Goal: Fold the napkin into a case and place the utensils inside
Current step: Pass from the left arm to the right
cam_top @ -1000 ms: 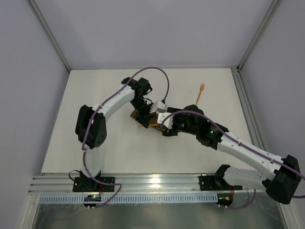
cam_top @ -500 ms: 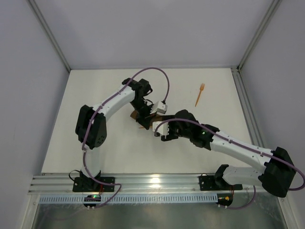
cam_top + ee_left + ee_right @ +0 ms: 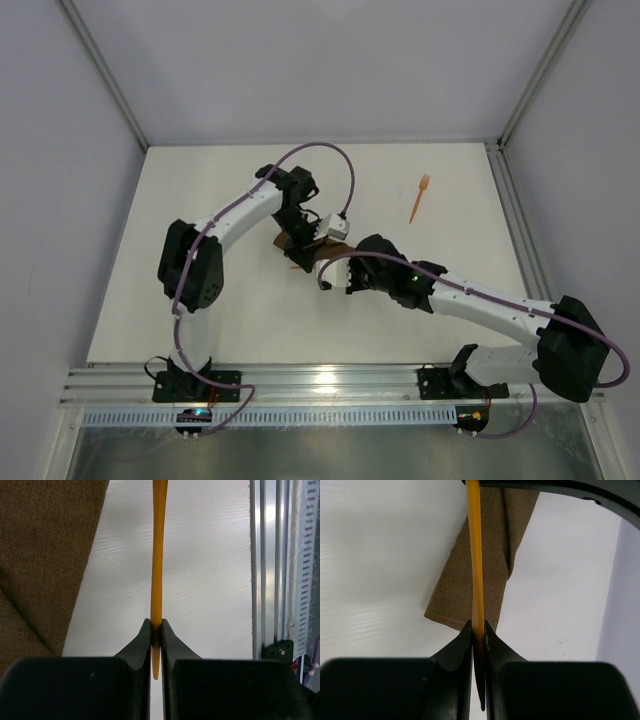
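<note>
The plain pointed orange utensil (image 3: 158,550) is held at both ends. My left gripper (image 3: 156,629) is shut on one tip, and my right gripper (image 3: 478,630) is shut on the other end of the same utensil (image 3: 475,555). The dark brown napkin, folded into a narrow case (image 3: 492,545), lies on the table beneath and just beyond it; it also fills the left of the left wrist view as the napkin (image 3: 45,560). From above, both grippers meet over the cloth (image 3: 334,253) at mid-table. The orange fork (image 3: 419,198) lies alone at the back right.
White tabletop (image 3: 250,300) with grey walls on three sides. An aluminium rail (image 3: 320,385) runs along the near edge, also seen as the rail (image 3: 280,555) in the left wrist view. The right arm (image 3: 480,305) stretches across the right front.
My right gripper moved down and closed on the free end of the orange utensil. The left gripper stayed shut and still.
</note>
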Tool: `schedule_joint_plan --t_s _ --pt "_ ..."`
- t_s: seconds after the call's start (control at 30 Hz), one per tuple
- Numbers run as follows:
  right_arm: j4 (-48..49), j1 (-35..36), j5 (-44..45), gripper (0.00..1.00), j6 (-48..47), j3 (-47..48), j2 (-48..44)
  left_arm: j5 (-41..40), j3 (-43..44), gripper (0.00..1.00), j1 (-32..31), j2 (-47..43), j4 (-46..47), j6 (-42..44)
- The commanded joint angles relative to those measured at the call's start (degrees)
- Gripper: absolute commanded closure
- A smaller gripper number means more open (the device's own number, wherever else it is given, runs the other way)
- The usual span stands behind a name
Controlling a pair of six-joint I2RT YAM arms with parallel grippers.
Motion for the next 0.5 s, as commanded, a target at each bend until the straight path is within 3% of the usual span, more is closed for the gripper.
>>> schedule_joint_plan --t_s 0.0,0.07,0.33,0.47 --pt "0.52 0.58 0.58 0.9 1.62 2.73 0.78 2.42 0.44 0.98 -0.25 -2.53 -18.98 0.59" --pt "-0.27 0.58 0.05 0.97 2.85 2.9 0.43 2.59 1.06 0.89 -0.17 -2.18 -18.89 0.24" --pt "-2.82 0.58 -1.09 0.97 15.77 3.17 0.69 5.32 5.37 0.62 4.49 -0.86 -11.88 -9.86" --pt "-3.87 0.32 -1.62 0.97 19.02 2.64 2.01 5.67 6.24 0.53 5.98 -0.24 -9.32 -12.68"
